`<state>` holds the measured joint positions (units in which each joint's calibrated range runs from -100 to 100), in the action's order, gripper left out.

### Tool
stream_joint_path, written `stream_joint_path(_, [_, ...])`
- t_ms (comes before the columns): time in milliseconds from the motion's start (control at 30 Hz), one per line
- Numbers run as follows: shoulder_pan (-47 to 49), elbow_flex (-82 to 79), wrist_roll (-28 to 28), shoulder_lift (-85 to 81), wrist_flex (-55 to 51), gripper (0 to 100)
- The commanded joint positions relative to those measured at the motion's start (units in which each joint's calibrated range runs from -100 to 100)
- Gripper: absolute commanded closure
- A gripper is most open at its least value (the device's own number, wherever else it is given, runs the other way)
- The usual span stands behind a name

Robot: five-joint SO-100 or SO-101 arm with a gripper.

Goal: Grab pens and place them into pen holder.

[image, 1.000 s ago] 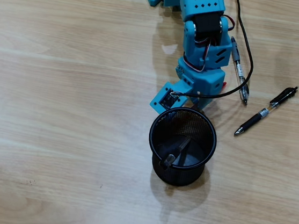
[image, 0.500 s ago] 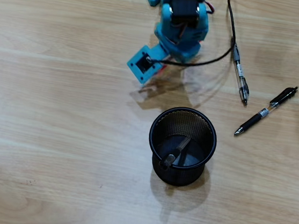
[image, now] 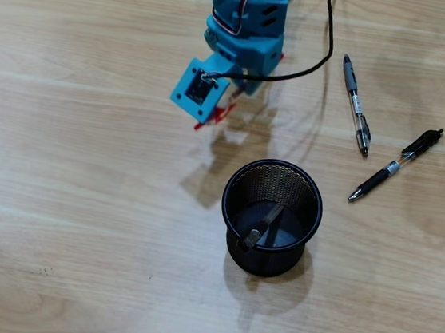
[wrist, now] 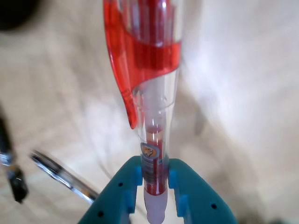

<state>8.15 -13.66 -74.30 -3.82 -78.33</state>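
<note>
The red pen (wrist: 149, 93) sits clamped between the teal gripper (wrist: 154, 179) fingers, up-left of the pen holder (image: 271, 218) in the overhead view. One pen (image: 264, 226) lies inside the holder; two pens (image: 356, 105) (image: 395, 165) rest to its upper right.

Teal plastic arm (image: 247, 25), black cable (image: 328, 34), teal hand (wrist: 155, 179) with small holes.
</note>
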Motion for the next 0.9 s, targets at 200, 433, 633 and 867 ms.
stream_joint_path(200, [-1.2,8.4,10.5,-6.9,26.6,98])
stream_joint_path(433, [-0.4,22.5,18.4,-8.2,32.7,98])
stream_joint_path(633, [2.9,27.0,18.7,-7.4,45.6,98])
stream_joint_path(867, [5.1,24.8,19.6,-7.3,59.1,98])
